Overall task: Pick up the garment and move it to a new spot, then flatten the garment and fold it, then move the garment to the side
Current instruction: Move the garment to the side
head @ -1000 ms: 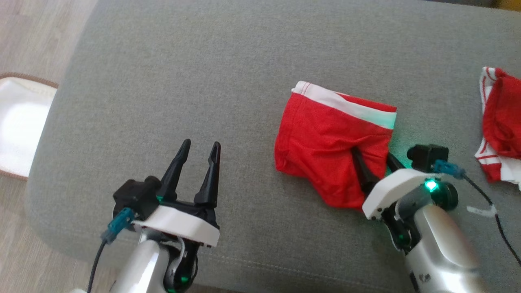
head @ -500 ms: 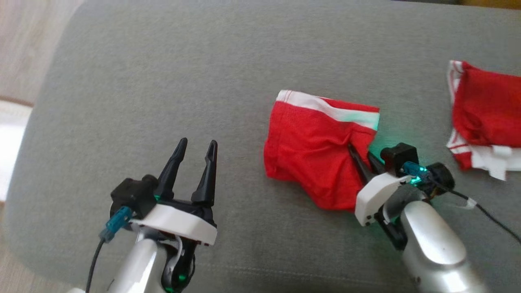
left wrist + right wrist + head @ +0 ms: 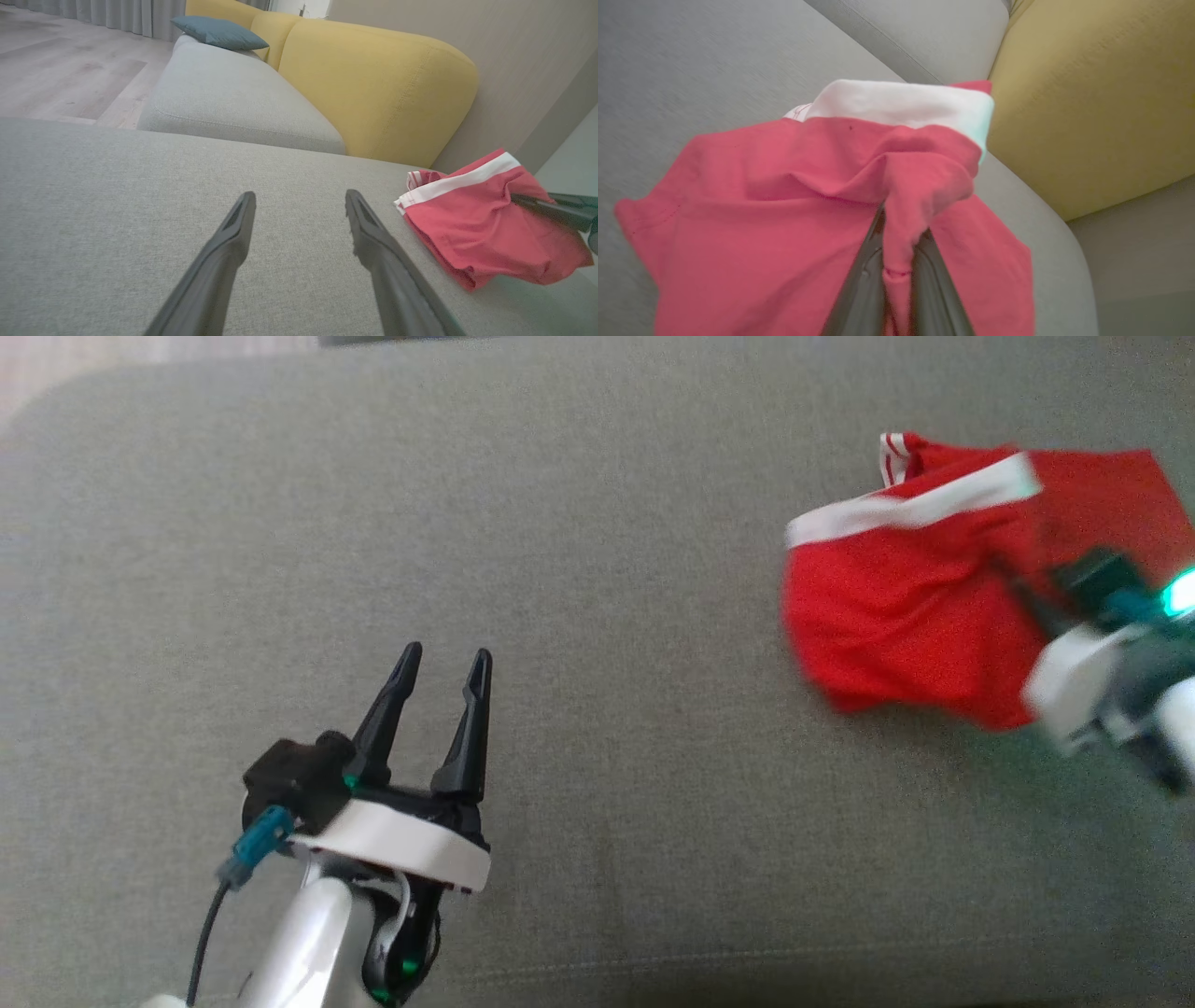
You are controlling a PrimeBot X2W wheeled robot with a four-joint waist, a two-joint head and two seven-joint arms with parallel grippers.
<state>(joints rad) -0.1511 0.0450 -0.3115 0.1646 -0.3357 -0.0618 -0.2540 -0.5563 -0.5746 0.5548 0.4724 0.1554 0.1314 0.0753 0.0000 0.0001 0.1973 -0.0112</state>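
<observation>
Pinches a thin fold of red garment (image 3: 761, 210) deep between the fingers of the closed right gripper (image 3: 901, 224); risks dropping it mid-swing.

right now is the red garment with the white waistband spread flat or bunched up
Bunched: the red garment with the white waistband is gathered into a ridge pinched between the shut right jaws, with creases running out from it.

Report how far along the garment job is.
Not done yet: the red garment is still being moved, draping loosely. In hand: the right gripper is shut on a pinch of its cloth above the grey cushion. Remaining: set it down at the side and release. The left gripper hangs open, idle.
</observation>
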